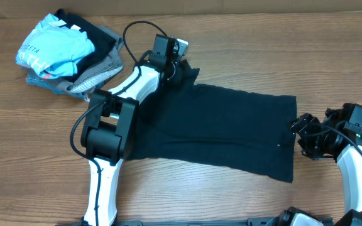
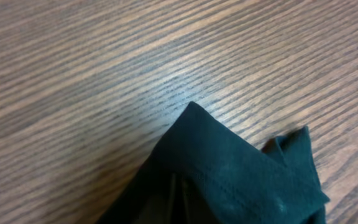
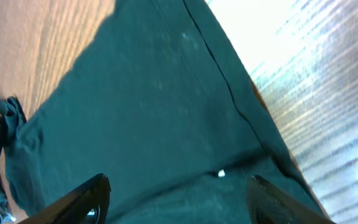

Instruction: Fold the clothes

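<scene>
Overhead: T-shirt (image 1: 225,129) spread between left hand (image 1: 180,68) and right hand (image 1: 297,133)

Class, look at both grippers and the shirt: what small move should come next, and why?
Probably close the right gripper on the shirt edge. Its fingers stand open over the cloth, while the left gripper is at the far corner, its fingers hidden by fabric.
</scene>
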Action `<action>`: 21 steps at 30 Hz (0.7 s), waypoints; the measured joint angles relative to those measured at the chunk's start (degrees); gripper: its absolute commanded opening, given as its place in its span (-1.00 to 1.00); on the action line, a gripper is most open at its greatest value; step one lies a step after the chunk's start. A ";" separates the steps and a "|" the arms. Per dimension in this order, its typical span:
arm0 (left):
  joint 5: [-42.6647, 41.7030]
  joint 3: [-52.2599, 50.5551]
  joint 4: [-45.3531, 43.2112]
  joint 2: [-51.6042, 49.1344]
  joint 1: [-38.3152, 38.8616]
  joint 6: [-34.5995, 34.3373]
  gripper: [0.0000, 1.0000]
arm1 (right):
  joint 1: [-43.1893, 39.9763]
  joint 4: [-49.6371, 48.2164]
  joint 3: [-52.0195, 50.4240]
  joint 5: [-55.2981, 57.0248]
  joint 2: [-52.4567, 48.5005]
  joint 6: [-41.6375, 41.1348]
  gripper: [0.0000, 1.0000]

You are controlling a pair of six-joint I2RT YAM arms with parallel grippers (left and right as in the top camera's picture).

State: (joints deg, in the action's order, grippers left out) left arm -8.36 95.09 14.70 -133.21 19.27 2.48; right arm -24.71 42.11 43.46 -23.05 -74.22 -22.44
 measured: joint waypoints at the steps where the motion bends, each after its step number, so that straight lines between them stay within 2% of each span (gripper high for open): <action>1: 0.00 0.39 0.79 0.00 -0.02 -0.31 -0.92 | 0.00 -0.96 0.00 0.04 0.00 -0.02 0.45; 4: 0.00 1.99 4.72 0.04 -0.24 -1.05 -0.92 | 0.00 -6.45 0.00 0.13 -0.07 0.02 0.32; 9: 0.00 3.78 9.73 1.84 -1.03 -1.31 -0.92 | 0.00 -15.06 0.00 0.11 -1.44 -0.55 0.30; 21: 0.00 5.40 21.68 14.16 -1.68 -1.53 -0.92 | 0.00 -34.27 0.04 1.88 -17.73 -3.13 0.30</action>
State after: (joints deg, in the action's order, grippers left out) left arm -8.36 100.49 36.38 -119.04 17.58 0.95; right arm -24.71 7.84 43.51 -21.17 -91.94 -25.56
